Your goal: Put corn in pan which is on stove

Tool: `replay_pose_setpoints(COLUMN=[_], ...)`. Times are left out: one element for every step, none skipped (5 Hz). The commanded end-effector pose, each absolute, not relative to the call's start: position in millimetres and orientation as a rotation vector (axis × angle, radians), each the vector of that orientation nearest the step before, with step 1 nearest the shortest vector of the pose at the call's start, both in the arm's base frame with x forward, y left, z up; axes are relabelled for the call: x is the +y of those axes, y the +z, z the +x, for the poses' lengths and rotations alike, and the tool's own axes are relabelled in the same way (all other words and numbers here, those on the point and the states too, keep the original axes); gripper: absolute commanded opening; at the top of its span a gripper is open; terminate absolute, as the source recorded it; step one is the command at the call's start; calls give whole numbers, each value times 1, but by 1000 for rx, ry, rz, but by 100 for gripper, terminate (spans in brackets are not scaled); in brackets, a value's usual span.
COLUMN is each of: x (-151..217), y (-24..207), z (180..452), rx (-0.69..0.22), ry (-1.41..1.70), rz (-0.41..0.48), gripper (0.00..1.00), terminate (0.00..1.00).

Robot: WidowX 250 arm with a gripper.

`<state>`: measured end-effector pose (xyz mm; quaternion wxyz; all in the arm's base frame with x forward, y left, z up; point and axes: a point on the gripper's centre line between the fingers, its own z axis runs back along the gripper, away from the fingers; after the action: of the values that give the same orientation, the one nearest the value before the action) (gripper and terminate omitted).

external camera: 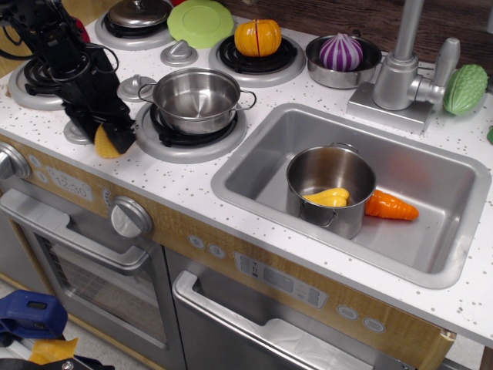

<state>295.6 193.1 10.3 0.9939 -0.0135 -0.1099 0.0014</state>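
The corn point(102, 143) is a small yellow piece on the white stove top point(46, 116), just left of the front burner. Only its lower left part shows. My black gripper point(100, 132) is down over it, jaws open, one finger on each side; the right finger point(122, 139) covers most of the corn. The pan point(196, 96) is a shallow shiny steel pan with wire loop handles. It sits empty on the front burner, right of the gripper.
A steel pot point(331, 189) holding a smooth yellow vegetable stands in the sink point(431, 231), beside an orange carrot point(389, 206). An orange pumpkin point(258, 37), a bowl with a purple onion point(341, 52), a green plate point(200, 21) and the faucet point(400, 73) line the back.
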Motion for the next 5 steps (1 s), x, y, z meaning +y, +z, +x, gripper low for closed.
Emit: replay_pose_setpoints(x=[190,184,178,161,152], y=[77,103,122,119,108], z=[307,313,337,364,389], rx=[-273,-268,-298,-358,-381], ry=[-24,-25,-68,-64,-47], rz=[111,158,175,194,221], gripper=[0,0,0,0,0], terminate=[0,0,0,0,0])
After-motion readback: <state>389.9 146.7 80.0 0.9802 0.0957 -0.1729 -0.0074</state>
